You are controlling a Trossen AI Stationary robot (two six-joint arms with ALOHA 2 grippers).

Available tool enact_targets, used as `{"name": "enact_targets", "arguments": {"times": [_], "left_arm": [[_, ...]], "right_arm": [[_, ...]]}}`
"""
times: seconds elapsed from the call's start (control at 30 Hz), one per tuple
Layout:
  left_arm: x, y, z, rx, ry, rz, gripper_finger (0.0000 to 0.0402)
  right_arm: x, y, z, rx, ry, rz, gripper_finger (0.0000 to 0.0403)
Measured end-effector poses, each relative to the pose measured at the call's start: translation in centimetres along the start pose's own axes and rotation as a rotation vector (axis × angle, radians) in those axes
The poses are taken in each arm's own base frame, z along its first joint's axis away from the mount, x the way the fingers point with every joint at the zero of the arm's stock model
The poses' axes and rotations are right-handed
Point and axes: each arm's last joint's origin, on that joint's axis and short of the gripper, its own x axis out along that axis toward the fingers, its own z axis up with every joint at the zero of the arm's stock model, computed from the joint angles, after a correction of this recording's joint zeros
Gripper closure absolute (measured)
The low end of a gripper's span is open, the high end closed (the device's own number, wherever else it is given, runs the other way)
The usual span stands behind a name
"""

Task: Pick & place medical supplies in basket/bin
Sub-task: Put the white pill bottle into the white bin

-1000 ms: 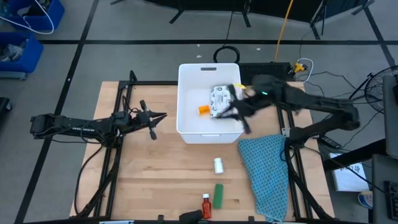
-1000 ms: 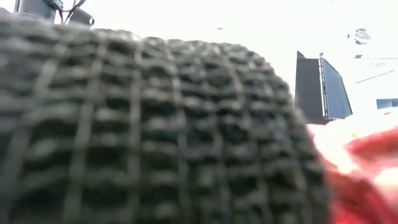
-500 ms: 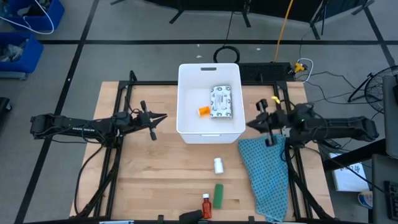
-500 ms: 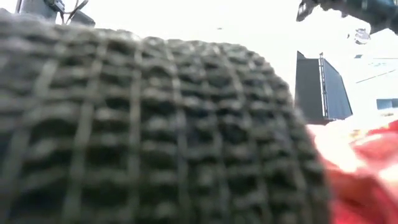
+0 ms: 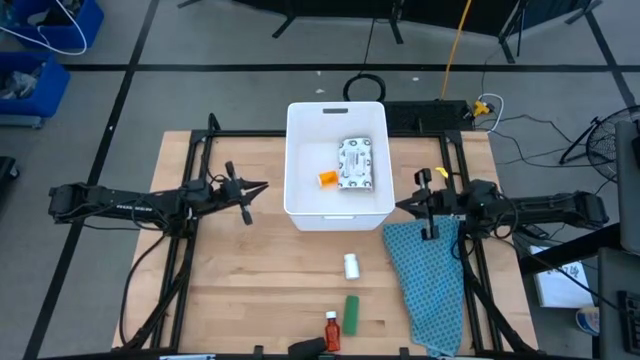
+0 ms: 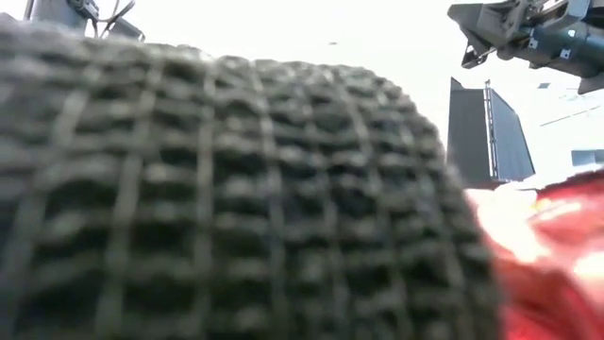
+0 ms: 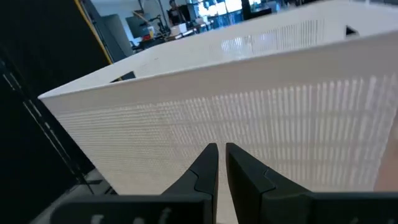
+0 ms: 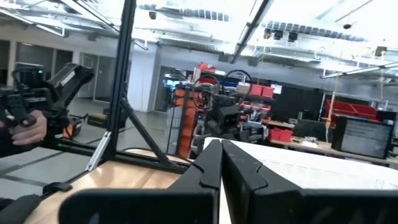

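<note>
The white tub (image 5: 292, 160) stands at the table's middle. In it lie the flat speckled packet (image 5: 357, 163) and a small orange piece (image 5: 327, 178). On the wood near the tub's near side are the white bottle (image 5: 351, 265), the green box (image 5: 351, 312) and the orange-red bottle (image 5: 331, 330). I cannot make out the black oblong piece for sure. My left gripper (image 5: 264, 186) is shut, left of the tub and pointing at its wall (image 7: 261, 118). My right gripper (image 5: 401, 206) is shut, right of the tub, over the teal cloth's far corner.
The teal-blue cloth (image 5: 428, 275) lies along the table's right side. A dark woven thing (image 6: 217, 189) fills most of the low view, with a red blur (image 6: 557, 274) beside it and my right arm (image 6: 528, 33) above. A person's hand (image 8: 28, 130) shows beyond the table.
My right gripper has drawn back from over the tub, where it was at the packet, toward the table's right edge. It now stands beside the tub, and has come down into the low view. The packet, tilted before, now lies flat in the tub.
</note>
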Motion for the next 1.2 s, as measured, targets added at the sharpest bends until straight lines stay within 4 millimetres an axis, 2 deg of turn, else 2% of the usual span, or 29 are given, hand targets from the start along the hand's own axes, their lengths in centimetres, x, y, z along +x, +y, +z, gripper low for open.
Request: {"name": "enact_targets", "arguments": {"times": [0.2,0.4,0.57,0.7,0.77,1.07,1.13,1.2], "left_arm": [[0.0,-0.1,-0.3,0.018,0.030,-0.007,0.0366],[0.0,-0.1,-1.0,0.139,0.105,0.008,0.0366],[0.1,0.1,0.1,0.011,0.039,0.031,0.0366],[0.6,-0.1,1.8,0.065,0.100,0.003,0.0366],[0.9,-0.1,3.6,0.097,0.136,0.016,0.0366],[3.0,-0.9,17.6,0.137,0.074,-0.134,0.0366],[4.0,-1.6,19.7,0.193,0.092,-0.172,0.0366],[5.4,-2.8,20.9,0.287,0.138,-0.218,0.0366]], "right_arm": [[0.0,0.0,-0.3,-0.012,0.027,0.003,0.0403],[0.0,0.1,-0.6,0.007,0.062,0.010,0.0403],[0.0,0.1,-0.7,0.001,0.068,0.011,0.0403],[0.0,0.1,-0.6,0.013,0.065,0.011,0.0403],[-0.1,0.1,-0.5,0.012,0.056,0.010,0.0403],[-0.1,0.1,-0.2,-0.009,0.026,0.007,0.0403],[-0.1,0.1,-0.2,-0.011,0.024,0.006,0.0403],[-0.1,0.0,-0.1,-0.019,0.015,0.005,0.0403]]}}
